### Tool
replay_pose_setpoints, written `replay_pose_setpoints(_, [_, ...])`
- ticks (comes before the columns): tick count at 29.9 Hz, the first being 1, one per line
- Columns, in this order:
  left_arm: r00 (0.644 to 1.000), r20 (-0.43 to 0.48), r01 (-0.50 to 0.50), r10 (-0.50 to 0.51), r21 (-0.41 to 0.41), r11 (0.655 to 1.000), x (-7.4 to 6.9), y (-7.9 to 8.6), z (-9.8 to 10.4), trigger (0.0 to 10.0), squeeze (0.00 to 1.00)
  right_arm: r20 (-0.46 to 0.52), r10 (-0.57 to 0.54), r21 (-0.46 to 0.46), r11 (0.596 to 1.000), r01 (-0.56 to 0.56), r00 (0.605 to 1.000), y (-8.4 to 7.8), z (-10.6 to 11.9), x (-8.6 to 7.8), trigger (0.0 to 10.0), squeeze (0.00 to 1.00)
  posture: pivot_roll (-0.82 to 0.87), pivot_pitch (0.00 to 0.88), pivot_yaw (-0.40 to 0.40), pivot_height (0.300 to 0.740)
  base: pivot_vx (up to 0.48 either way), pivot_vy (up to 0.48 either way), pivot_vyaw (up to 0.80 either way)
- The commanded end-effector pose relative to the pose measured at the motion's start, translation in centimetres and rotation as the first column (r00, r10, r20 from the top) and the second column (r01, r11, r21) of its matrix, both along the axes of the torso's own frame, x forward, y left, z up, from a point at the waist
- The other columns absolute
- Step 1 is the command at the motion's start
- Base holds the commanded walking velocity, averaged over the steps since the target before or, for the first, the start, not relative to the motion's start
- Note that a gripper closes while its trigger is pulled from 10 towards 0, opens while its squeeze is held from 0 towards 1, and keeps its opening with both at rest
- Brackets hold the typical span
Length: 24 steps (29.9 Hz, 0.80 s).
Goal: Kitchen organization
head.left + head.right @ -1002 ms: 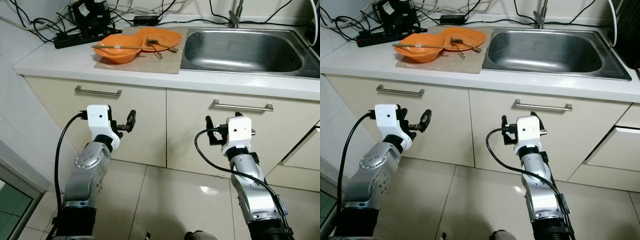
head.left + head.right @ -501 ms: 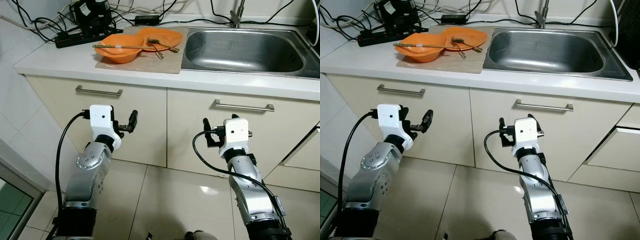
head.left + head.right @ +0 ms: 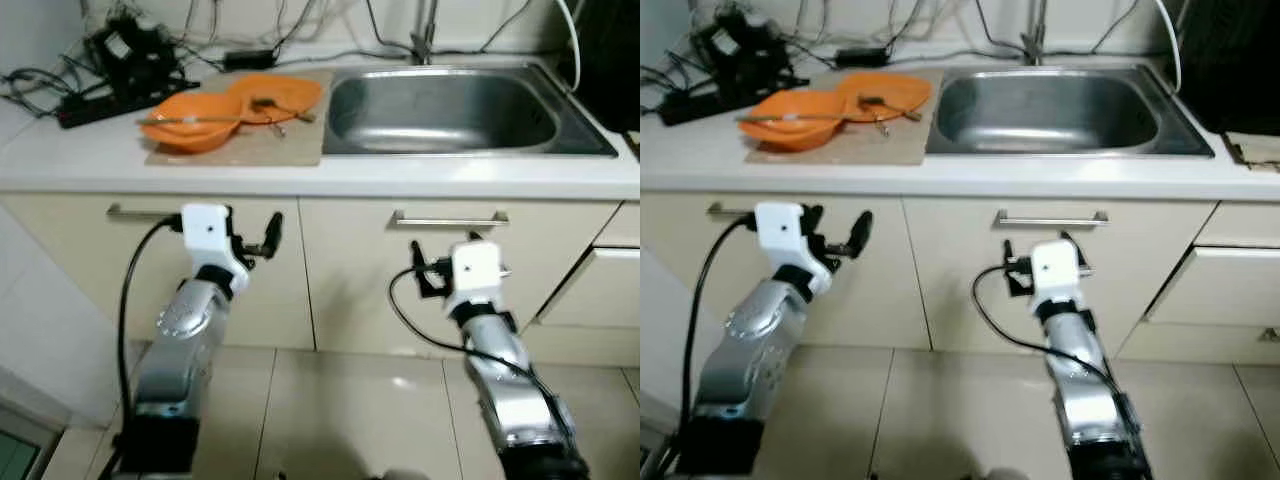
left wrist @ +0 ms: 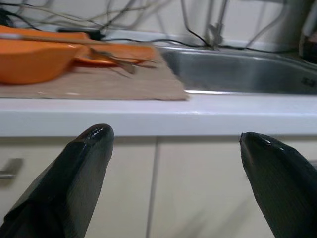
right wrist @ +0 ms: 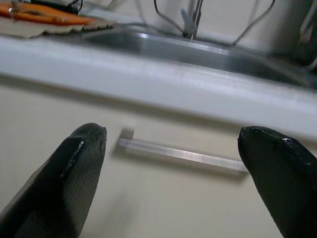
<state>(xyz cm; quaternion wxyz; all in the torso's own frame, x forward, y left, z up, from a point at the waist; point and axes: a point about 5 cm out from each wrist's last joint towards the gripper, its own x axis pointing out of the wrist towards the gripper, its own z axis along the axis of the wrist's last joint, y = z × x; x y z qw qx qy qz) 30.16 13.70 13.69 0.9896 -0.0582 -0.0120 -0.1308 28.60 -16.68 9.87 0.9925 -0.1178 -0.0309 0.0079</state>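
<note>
An orange bowl (image 3: 190, 128) with chopsticks laid across it and an orange plate (image 3: 275, 95) holding a spoon rest on a brown mat (image 3: 250, 148) on the white countertop, left of the steel sink (image 3: 440, 110). My left gripper (image 4: 176, 136) is open and empty, held below the counter edge in front of the left cabinet door, near its bar handle (image 3: 140, 212). My right gripper (image 5: 172, 131) is also open and empty. It faces the bar handle (image 5: 183, 154) of the cabinet door under the sink, a short way off.
A power strip and tangled cables (image 3: 100, 85) lie at the back left of the counter. A dark object (image 3: 610, 60) stands at the back right, and the tap (image 3: 425, 40) rises behind the sink. Drawer fronts (image 3: 620, 290) are to the right, with tiled floor (image 3: 330, 410) below.
The whole picture has shifted and blurred, so the camera has moved: it has turned to the right and shows more of the counter's right end. Both grippers stay open in front of the cabinet doors.
</note>
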Motion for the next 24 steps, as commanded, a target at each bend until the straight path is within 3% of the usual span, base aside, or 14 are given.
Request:
replay_pose_setpoints(1, [0.999, 0.016, -0.039, 0.039, 0.008, 0.999, -0.2, 1.2, 0.2, 10.0, 0.00, 0.106, 0.052, 0.007, 0.999, -0.053, 0.993, 1.7, 2.3, 0.5, 10.0, 0.00, -0.07, 0.000, 0.070, 0.740, 0.450, 0.000, 0.00])
replay_pose_setpoints(8, [0.999, 0.021, -0.045, 0.045, -0.004, 0.999, -0.1, 1.1, 0.2, 10.0, 0.00, 0.222, 0.093, -0.022, 0.996, -0.090, 0.971, 2.6, 5.1, 1.0, 10.0, 0.00, -0.07, 0.000, 0.065, 0.740, 0.443, 0.000, 0.00])
replay_pose_setpoints(19, [0.998, 0.043, -0.043, 0.042, 0.020, 0.999, -0.3, 0.8, 0.4, 10.0, 0.00, 0.201, 0.084, -0.010, 0.996, -0.084, 0.976, 2.6, 4.6, 0.9, 10.0, 0.00, -0.06, 0.000, 0.061, 0.740, 0.412, 0.092, 0.00])
replay_pose_setpoints(24, [0.998, 0.055, -0.031, 0.027, 0.060, 0.998, -0.3, 0.3, 0.4, 10.0, 0.00, 0.178, 0.059, 0.026, 0.998, -0.064, 0.982, 2.2, 4.1, 1.0, 10.0, 0.00, -0.06, 0.000, 0.066, 0.740, 0.000, 0.000, 0.00])
